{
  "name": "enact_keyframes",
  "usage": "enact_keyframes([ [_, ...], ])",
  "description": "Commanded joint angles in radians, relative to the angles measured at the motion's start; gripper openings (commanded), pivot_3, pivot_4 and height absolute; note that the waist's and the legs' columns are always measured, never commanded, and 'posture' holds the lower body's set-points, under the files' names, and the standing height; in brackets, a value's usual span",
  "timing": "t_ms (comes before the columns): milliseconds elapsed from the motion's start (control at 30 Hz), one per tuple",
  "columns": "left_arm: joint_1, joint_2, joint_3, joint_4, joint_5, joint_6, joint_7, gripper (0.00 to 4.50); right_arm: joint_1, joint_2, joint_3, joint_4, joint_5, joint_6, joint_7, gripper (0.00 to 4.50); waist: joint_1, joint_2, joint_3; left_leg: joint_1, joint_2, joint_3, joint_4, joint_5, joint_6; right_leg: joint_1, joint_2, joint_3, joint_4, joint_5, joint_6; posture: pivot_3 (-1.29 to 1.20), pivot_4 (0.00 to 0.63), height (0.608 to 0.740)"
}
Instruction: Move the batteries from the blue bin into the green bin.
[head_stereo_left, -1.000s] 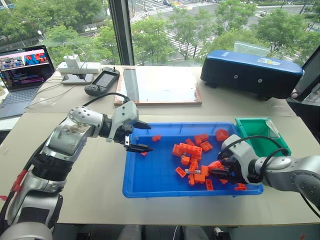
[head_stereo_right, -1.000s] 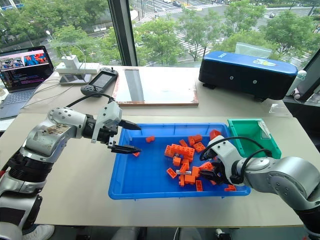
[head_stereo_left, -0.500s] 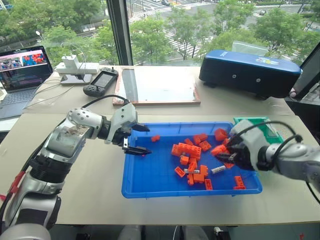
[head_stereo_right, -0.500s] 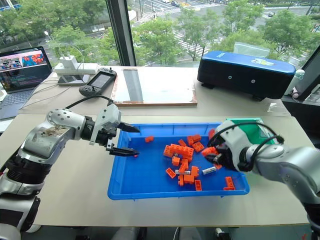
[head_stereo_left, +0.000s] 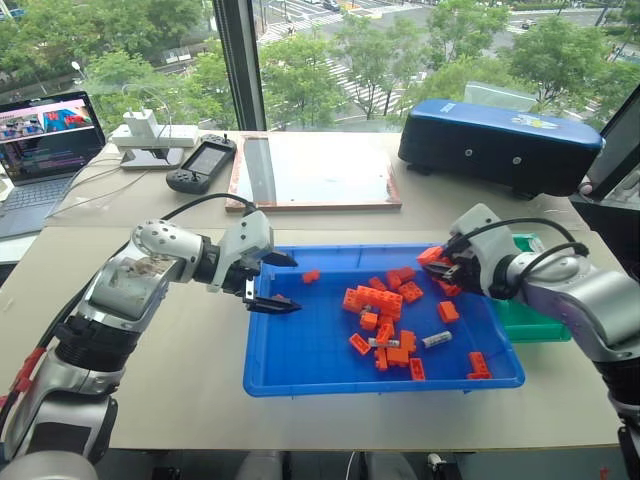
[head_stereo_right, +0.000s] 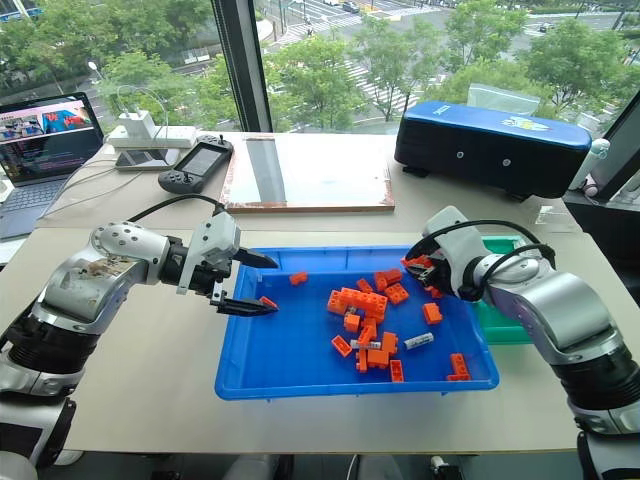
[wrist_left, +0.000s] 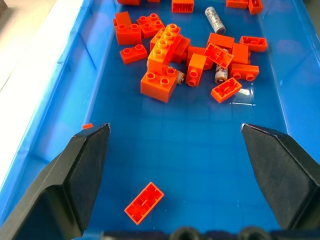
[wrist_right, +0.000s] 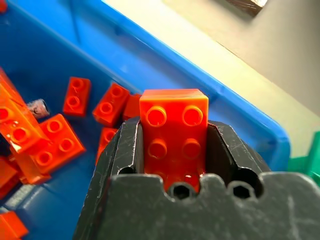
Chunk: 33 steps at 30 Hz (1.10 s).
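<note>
The blue bin (head_stereo_left: 300, 385) holds scattered orange bricks and silver batteries. One battery (head_stereo_left: 436, 339) lies near the bin's right side, and a second battery (head_stereo_left: 378, 342) lies among the bricks. My right gripper (head_stereo_left: 440, 262) hovers over the bin's far right corner, shut on an orange brick (wrist_right: 173, 131). My left gripper (head_stereo_left: 272, 282) hangs open and empty over the bin's left part, a loose brick (wrist_left: 144, 202) below it. The green bin (head_stereo_left: 527, 322) sits right of the blue bin, largely hidden behind my right arm.
A dark navy case (head_stereo_left: 500, 140) stands at the back right. A wooden board (head_stereo_left: 315, 170), a handheld controller (head_stereo_left: 205, 160) and a laptop (head_stereo_left: 45, 135) lie along the back of the table. Windows rise behind them.
My right gripper rose out of the brick pile at the bin's near right and moved toward the far right corner, then closed on an orange brick. The left arm stayed put.
</note>
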Motion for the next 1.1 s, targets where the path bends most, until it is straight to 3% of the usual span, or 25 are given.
enact_keyframes([
  [33,-0.005,0.008,0.024,-0.025,-0.006,-0.014,0.008,4.50,-0.010,0.003,-0.051,-0.022,-0.035,-0.029,0.030,3.32,0.000,0.000,0.000,0.000,0.000,0.000,0.000,0.000,0.000,0.000,0.000,0.000,0.000,0.000,0.000,0.00,0.150,0.732],
  [133,-0.006,0.006,0.023,-0.022,-0.008,-0.020,0.006,4.50,-0.007,-0.005,-0.086,-0.048,-0.033,-0.020,0.054,4.37,0.002,0.000,0.000,0.000,0.000,0.000,0.000,0.000,0.000,0.000,0.000,0.000,0.000,0.000,0.000,0.00,0.150,0.732],
  [167,-0.007,0.003,0.022,-0.021,-0.010,-0.023,0.004,4.50,-0.002,-0.011,-0.114,-0.066,-0.016,-0.010,0.070,4.44,0.002,0.000,0.000,0.000,0.000,0.000,0.000,0.000,0.000,0.000,0.000,0.000,0.000,0.000,0.000,0.00,0.150,0.732],
  [367,-0.040,-0.038,0.029,-0.005,-0.051,0.000,-0.001,4.50,0.125,-0.205,-0.229,-0.311,0.197,0.105,0.342,4.44,0.016,0.000,0.000,-0.001,0.001,-0.001,0.000,0.000,0.000,0.001,0.000,-0.001,0.000,0.000,0.000,0.00,0.150,0.732],
  [500,-0.062,-0.048,0.018,-0.001,-0.089,0.046,-0.031,4.50,0.203,-0.300,-0.214,-0.392,0.193,0.110,0.395,4.44,0.016,0.000,0.000,0.000,0.001,0.000,0.002,-0.001,0.001,0.002,0.001,-0.001,-0.001,0.000,0.000,0.00,0.150,0.732],
  [800,-0.072,-0.047,-0.007,-0.007,-0.084,0.047,-0.061,4.50,0.322,-0.303,-0.094,-0.301,0.010,-0.104,0.475,4.44,0.019,0.000,0.000,0.000,0.001,0.000,0.005,-0.001,0.001,0.001,0.001,0.000,-0.002,0.000,0.000,0.00,0.150,0.732],
  [1067,-0.057,-0.044,0.013,-0.031,-0.097,0.064,-0.033,4.50,0.321,-0.267,0.014,-0.161,-0.147,-0.254,0.540,4.44,0.021,0.000,0.000,0.000,0.001,0.000,0.008,-0.002,0.002,0.001,0.001,0.000,-0.001,0.000,0.000,0.00,0.150,0.732],
  [1100,-0.053,-0.042,0.016,-0.032,-0.095,0.063,-0.029,4.50,0.322,-0.259,0.023,-0.149,-0.162,-0.265,0.545,3.93,0.021,0.000,0.000,0.000,0.001,0.000,0.008,-0.002,0.002,0.001,0.001,0.000,-0.001,0.000,0.000,0.00,0.150,0.732],
])
